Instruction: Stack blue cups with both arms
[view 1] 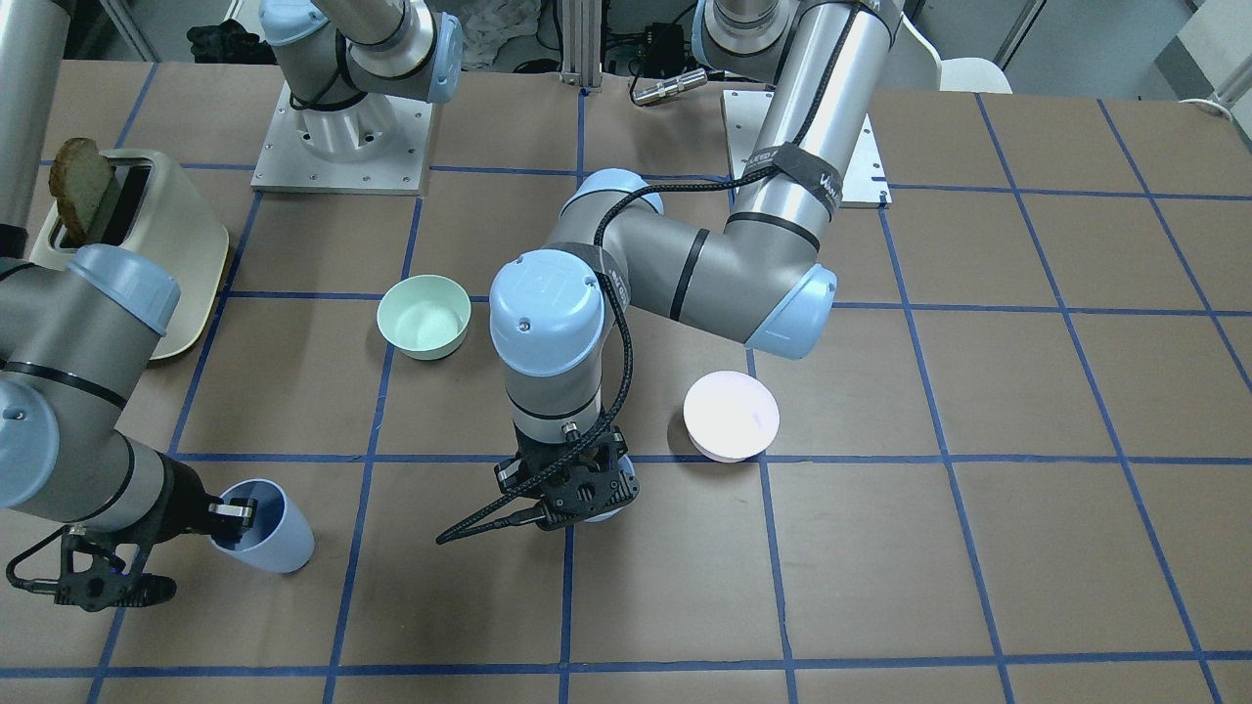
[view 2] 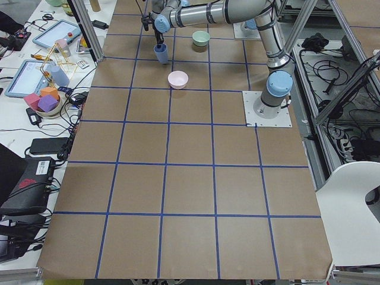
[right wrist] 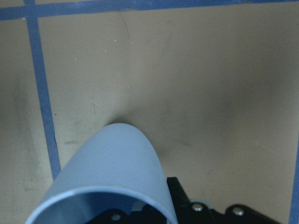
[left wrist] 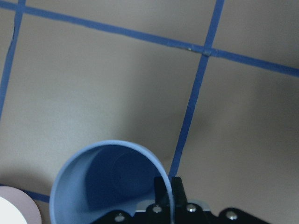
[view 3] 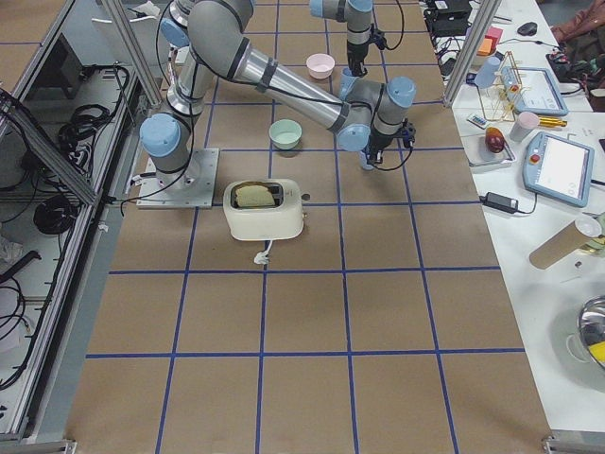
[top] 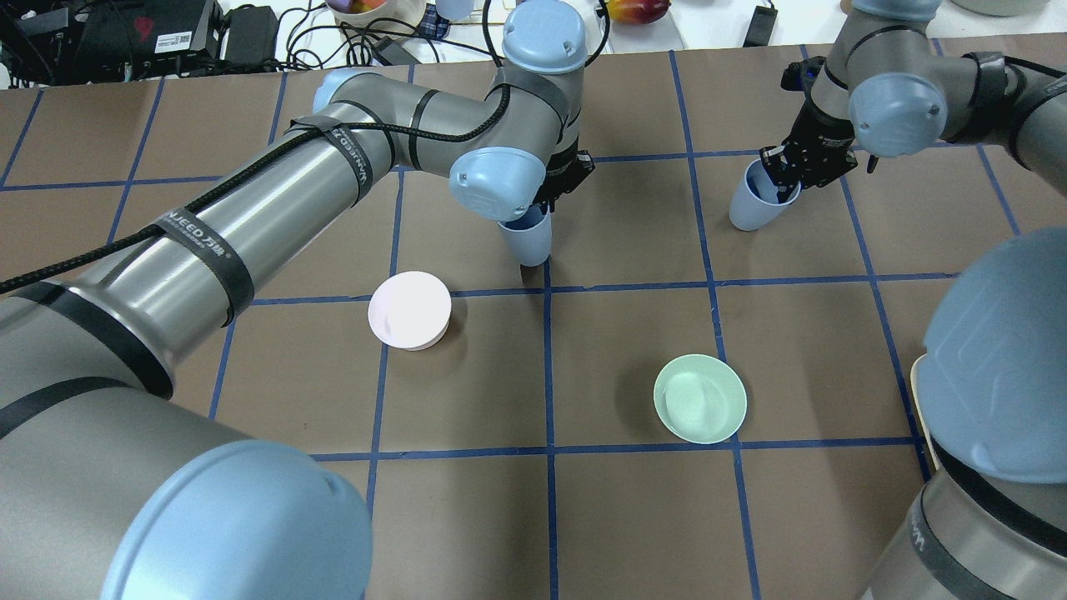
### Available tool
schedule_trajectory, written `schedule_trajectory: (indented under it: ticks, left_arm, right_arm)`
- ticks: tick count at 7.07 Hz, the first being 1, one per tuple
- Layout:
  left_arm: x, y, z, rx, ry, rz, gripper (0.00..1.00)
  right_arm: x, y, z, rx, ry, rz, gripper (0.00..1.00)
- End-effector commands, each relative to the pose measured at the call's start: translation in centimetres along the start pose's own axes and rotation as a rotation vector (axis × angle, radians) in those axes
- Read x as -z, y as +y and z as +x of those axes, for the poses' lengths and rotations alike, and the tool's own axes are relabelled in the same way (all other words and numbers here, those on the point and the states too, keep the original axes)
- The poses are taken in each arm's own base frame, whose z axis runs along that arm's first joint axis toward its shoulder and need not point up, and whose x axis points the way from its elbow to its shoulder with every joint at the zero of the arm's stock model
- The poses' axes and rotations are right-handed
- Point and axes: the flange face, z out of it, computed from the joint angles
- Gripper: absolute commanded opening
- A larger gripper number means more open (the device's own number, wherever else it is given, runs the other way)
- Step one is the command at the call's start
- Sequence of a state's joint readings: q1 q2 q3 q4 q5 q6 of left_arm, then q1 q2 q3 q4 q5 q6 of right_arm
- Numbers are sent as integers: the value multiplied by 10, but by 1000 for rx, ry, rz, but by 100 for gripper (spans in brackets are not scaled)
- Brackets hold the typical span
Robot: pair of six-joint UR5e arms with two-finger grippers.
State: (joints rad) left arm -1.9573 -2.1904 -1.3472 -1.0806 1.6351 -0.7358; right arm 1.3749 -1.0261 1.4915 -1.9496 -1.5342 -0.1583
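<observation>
In the upper middle of the overhead view the left gripper [top: 535, 217] pinches the first blue cup [top: 530, 243] by its rim, while at upper right the right gripper [top: 782, 185] clamps the tilted second blue cup [top: 750, 208], which should probably be levelled, then lowered centred into the first

blue cup [view 2: 160, 53] under near arm [view 2: 231, 12], pink bowl [view 2: 177, 78] nearby, green bowl [view 2: 200, 38] beyond

The left arm [top: 250, 208] reaches to mid-table, wrist turned down, and the left gripper [top: 533, 215] has its jaws clamped on a blue cup [top: 528, 240] at the rim. The right arm [view 1: 68, 342] angles low, and the right gripper [view 1: 233, 513] pinches the other blue cup [view 1: 279, 543] by its rim.
</observation>
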Motion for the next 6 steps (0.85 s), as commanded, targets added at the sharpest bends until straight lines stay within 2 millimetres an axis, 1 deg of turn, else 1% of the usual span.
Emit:
schedule_trajectory:
  ticks: [1,2,3,4,5,6]
  left_arm:
    - [-12,1,2,-4,1,3,0]
    - [-13,-1,3,-2,10,9,0]
    - [-10,0,5,-1,19,9,0]
    - [-13,0,4,0,16,6,0]
    - [-13,1,5,9,22,-3,0]
    - [-17,2,2,7,9,-4,99]
  right_arm:
    - [24,-6,1,-1,0,-8,0]
    - [39,-9,-3,1,-13,-25,0]
    - [55,-12,-8,2,-43,-33,0]
    - [72,-10,-12,6,-45,-27,0]
    - [75,-11,-18,14,-44,-21,0]
    - [82,-8,-31,21,-39,-11,0]
